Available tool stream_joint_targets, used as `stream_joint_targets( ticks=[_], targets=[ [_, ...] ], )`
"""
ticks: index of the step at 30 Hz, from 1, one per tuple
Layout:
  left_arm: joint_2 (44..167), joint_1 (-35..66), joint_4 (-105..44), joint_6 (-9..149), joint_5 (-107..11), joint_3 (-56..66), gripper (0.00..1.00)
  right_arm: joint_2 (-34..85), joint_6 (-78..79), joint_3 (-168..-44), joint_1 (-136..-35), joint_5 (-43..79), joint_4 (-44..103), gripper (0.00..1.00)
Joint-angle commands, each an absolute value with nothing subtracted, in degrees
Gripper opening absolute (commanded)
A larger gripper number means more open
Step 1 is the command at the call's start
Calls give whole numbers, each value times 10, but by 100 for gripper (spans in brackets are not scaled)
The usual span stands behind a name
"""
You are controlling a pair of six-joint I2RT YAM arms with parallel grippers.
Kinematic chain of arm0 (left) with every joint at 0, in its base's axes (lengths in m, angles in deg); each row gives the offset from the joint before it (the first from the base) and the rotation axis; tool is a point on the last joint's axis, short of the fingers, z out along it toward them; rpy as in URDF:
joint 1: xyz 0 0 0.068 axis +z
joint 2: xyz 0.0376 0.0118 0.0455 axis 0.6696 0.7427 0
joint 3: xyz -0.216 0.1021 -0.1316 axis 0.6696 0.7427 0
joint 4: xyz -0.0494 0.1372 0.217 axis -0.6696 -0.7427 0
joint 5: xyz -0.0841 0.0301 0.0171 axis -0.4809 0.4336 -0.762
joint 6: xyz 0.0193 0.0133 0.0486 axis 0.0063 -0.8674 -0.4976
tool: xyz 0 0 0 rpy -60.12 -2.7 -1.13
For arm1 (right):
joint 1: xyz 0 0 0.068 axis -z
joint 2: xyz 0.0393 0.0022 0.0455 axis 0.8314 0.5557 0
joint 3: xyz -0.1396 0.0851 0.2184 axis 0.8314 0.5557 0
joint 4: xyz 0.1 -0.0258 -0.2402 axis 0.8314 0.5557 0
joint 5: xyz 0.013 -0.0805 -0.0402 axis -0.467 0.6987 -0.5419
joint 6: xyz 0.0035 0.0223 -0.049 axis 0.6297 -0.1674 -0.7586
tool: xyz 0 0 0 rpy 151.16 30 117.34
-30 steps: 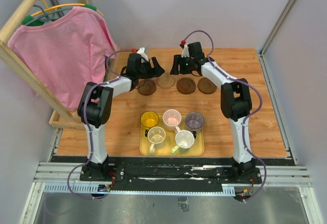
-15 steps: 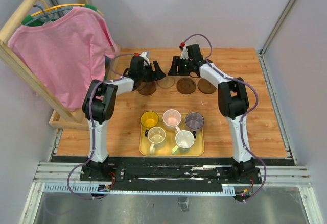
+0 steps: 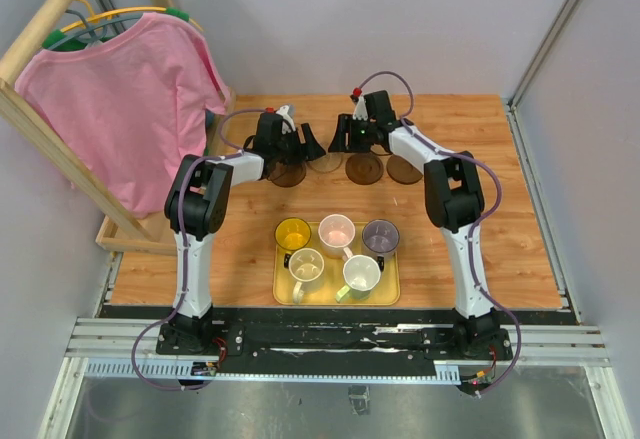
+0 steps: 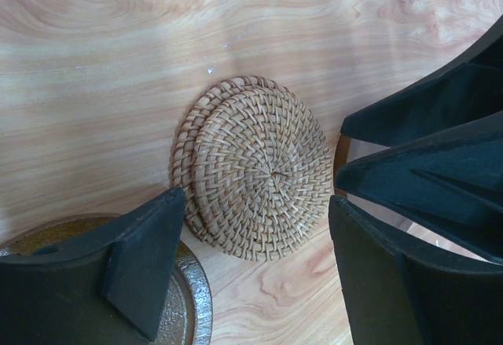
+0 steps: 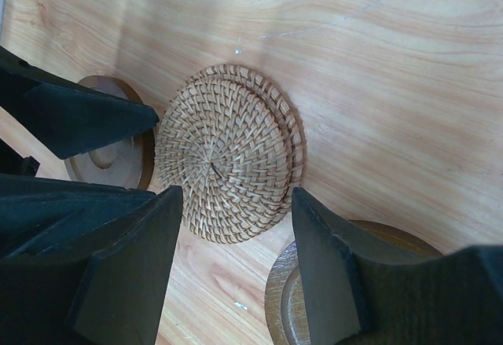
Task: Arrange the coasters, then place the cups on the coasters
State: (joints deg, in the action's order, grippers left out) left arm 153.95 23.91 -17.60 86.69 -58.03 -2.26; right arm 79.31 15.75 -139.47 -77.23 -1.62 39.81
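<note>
Woven coasters (image 4: 259,168) stacked; left hand (image 4: 255,211) and right hand (image 5: 236,203) close together, empty, closer over them than before.

blocked: left jaws, right jaws flank 2 woven coasters (image 4: 259,168) | free: far table (image 3: 455,119)

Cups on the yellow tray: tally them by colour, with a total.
Yellow cup: 1
Pale pink cup: 1
Grey-purple cup: 1
Cream cup: 1
White-green cup: 1
Total: 5

Wooden tabletop (image 3: 520,219), pale grey walls (image 3: 350,19), pink shirt (image 3: 120,99) on wooden rack (image 3: 38,27)
</note>
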Motion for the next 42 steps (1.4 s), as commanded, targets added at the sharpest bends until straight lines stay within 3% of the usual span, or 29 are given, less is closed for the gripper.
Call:
stream_joint_targets(
  ticks=[1,17,42],
  targets=[
    [1547,242,-174,870,-596,-37,78,811,164,-1408,-767,-25,398,59],
    [1552,241,-170,873,-601,-36,75,825,174,-1411,-767,-39,391,50],
    [1562,242,-167,881,-615,-31,74,811,167,-1394,-767,-33,382,49]
  ],
)
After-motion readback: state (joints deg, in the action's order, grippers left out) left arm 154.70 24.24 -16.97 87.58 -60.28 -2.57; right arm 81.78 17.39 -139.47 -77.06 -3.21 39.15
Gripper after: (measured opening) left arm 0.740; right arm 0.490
